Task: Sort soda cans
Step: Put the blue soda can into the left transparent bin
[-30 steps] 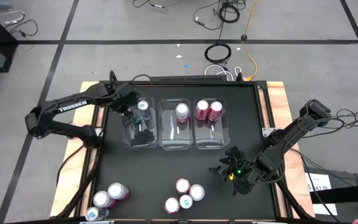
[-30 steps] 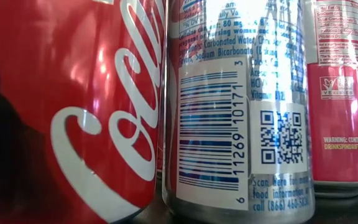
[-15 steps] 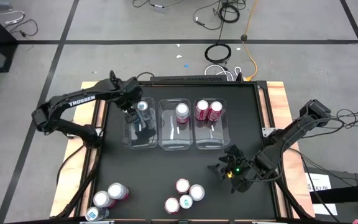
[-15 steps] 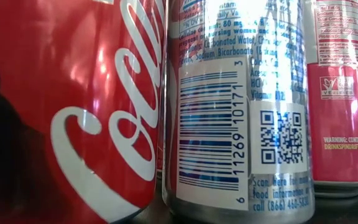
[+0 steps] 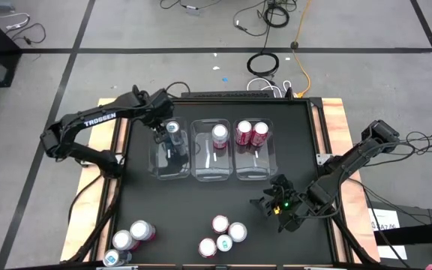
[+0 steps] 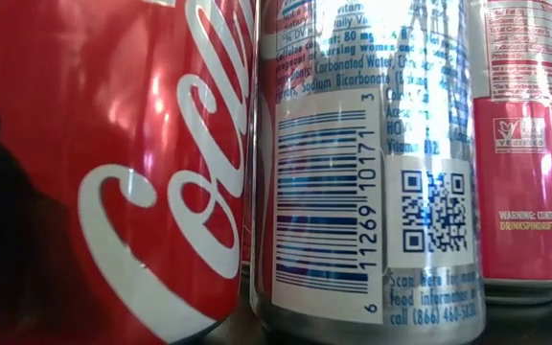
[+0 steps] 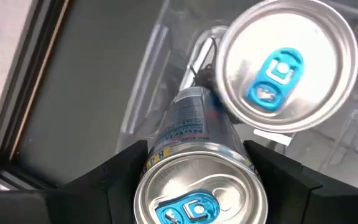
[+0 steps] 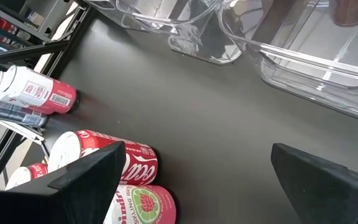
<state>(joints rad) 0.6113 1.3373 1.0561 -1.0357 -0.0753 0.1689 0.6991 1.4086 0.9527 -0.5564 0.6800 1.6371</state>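
Note:
My left gripper (image 5: 170,144) reaches down into the left clear bin (image 5: 159,166) and is shut on a teal-blue soda can (image 7: 199,193). A second teal-blue can (image 7: 288,65) stands right beside it in that bin (image 5: 173,127). The middle bin holds a pink-and-white can (image 5: 220,135); the right bin holds two dark red cans (image 5: 252,133). Several loose cans stand near the table's near edge (image 5: 223,235), and three more at its near left corner (image 5: 126,240). My right gripper (image 5: 278,206) hovers open over the table's right part. My left gripper pinches the teal-blue can between its two fingers at the top rim (image 7: 148,171), coming from above and pointing down. One finger (image 7: 120,171) stands on each side of the top. The can's body hangs away below. Whether its base rests on the bin floor is hidden.
The three clear bins sit side by side at the table's far middle. The low view is filled by a red can (image 6: 113,172), a silver barcode-side can (image 6: 362,163) and a pink can (image 6: 530,144). Open dark tabletop (image 8: 216,106) lies between the bins and the loose cans.
My left gripper has moved within the left bin toward the table's far edge, closer to the teal-blue can standing there.

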